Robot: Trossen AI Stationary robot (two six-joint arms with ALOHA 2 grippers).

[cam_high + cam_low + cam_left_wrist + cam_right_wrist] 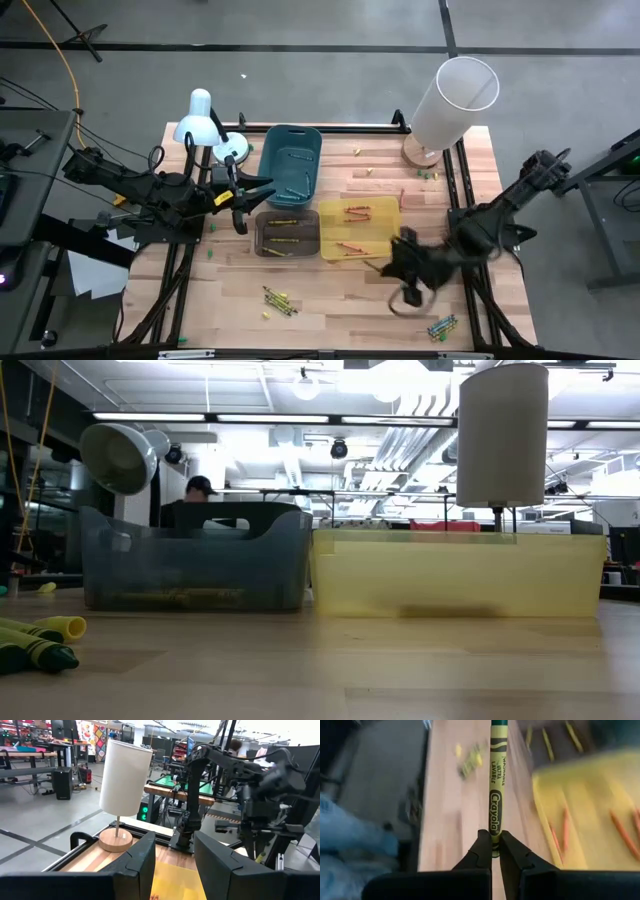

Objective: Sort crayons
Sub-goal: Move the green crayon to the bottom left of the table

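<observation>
Your right gripper (492, 851), out past the yellow bin's (327, 209) near edge over the table (330, 300), is pinching a yellow-green crayon (496, 790) by one end; carry it level and let go only once it sits squarely over the matching bin, since it sticks out far ahead of the fingers. Your left gripper (172, 865) waits with fingers spread beside the teal bin (270, 165). The yellow bin holds orange crayons (352, 212), the dark bin (259, 237) yellowish ones, and loose crayons (279, 298) lie nearer you.

Bare wood (340, 300) at front, tall lamp (452, 100) blocking rear corner.
</observation>
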